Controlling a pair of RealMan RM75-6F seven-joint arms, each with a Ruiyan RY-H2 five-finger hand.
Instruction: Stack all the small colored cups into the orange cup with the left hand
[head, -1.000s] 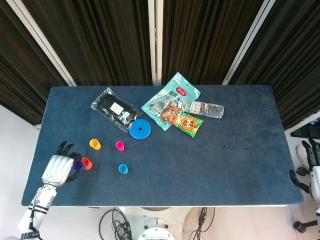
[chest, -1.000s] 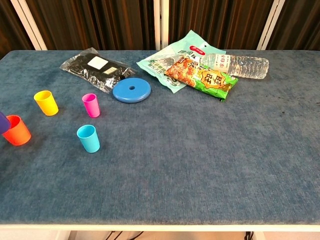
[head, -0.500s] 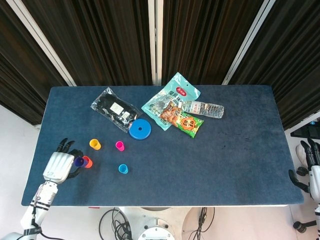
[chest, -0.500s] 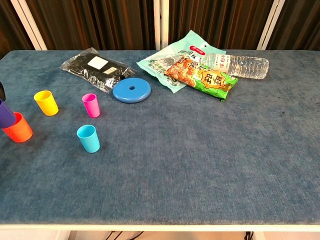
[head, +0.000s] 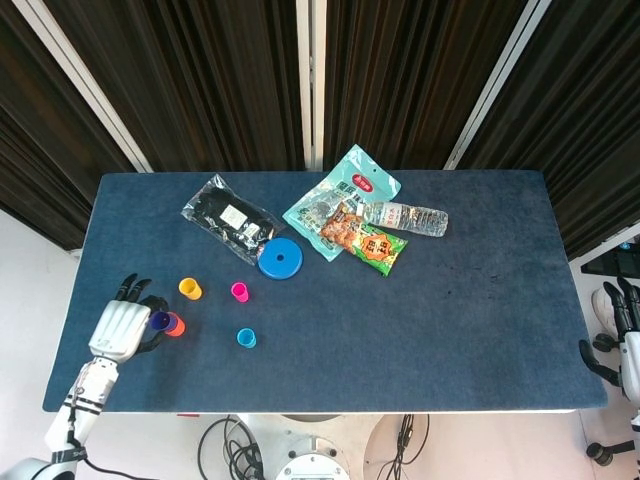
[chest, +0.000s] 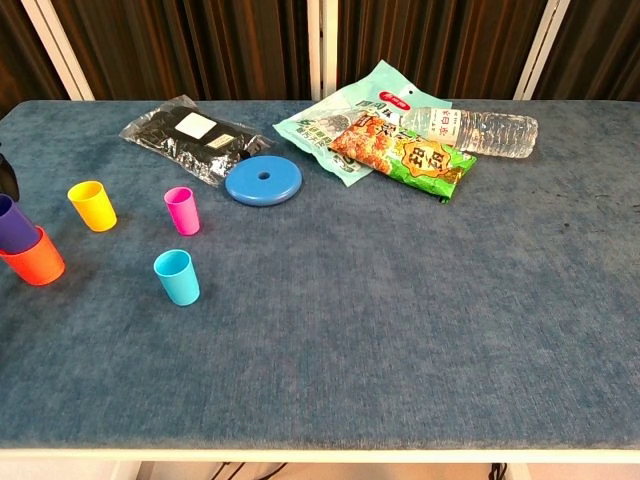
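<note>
Head view: the left hand (head: 118, 327) fingers (head: 131, 287) pinch a small glossy purple plastic cup (head: 158, 321), tilted into the smooth orange plastic cup (head: 174, 324) on the felt-covered blue bench (head: 450, 320).

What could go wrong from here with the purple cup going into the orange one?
1. The purple cup sits tilted in the orange cup, not fully nested; letting go now may leave it crooked or let it tip out.
2. The orange cup stands well in from the table's left edge, so a nudge from the left hand might tip it over.
3. The yellow cup stands close by; the withdrawing fingers might knock it.
</note>
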